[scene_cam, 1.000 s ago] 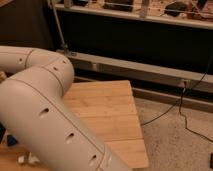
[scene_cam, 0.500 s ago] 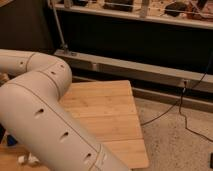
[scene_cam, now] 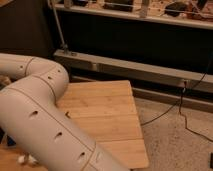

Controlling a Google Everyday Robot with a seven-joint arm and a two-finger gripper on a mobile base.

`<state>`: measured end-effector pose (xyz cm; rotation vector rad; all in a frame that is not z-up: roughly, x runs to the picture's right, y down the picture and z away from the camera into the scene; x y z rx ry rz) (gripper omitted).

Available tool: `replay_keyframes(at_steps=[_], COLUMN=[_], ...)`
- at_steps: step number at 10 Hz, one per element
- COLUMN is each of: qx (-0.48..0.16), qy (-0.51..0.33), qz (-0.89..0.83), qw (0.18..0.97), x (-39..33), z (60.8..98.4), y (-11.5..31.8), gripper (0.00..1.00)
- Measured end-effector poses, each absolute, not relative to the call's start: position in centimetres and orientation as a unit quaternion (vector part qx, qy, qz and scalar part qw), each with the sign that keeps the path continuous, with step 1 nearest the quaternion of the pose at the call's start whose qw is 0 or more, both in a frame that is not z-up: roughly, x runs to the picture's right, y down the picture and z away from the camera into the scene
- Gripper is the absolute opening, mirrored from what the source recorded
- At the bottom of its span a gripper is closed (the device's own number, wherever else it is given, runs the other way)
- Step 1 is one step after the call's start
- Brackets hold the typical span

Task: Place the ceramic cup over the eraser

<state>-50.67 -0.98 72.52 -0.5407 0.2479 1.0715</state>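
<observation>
A pale wooden tabletop (scene_cam: 107, 117) of glued slats fills the middle of the view, its near right corner ending over a speckled grey floor (scene_cam: 172, 142). To the right of the tabletop, a black cable (scene_cam: 181, 104) trails down across that floor in loose curves. Behind the tabletop, along its far edge, runs a long grey metal rail (scene_cam: 135, 71), and the cable's upper end meets a small fitting (scene_cam: 186, 84) on it. A thin upright pole (scene_cam: 59, 30) rises behind the tabletop's far left corner. Above and beyond the tabletop sits a dark panel (scene_cam: 135, 40), topped by a cluttered shelf (scene_cam: 150, 12) whose contents are too blurred to name. The gripper is out of frame.
</observation>
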Motion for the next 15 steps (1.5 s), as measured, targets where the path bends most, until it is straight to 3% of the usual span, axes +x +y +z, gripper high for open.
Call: replay_keyframes(at_steps=[7, 9, 15], qx=[-0.257, -0.261, -0.264], qy=[0.137, 0.142, 0.15], qz=[0.493, 0.49, 0.467], qw=[0.82, 0.82, 0.83], x=[-51.3, -51.3, -51.9], z=[74.7, 75.4, 76.4], y=[0.7, 1.3, 2.4], gripper=[0.0, 0.05, 0.65])
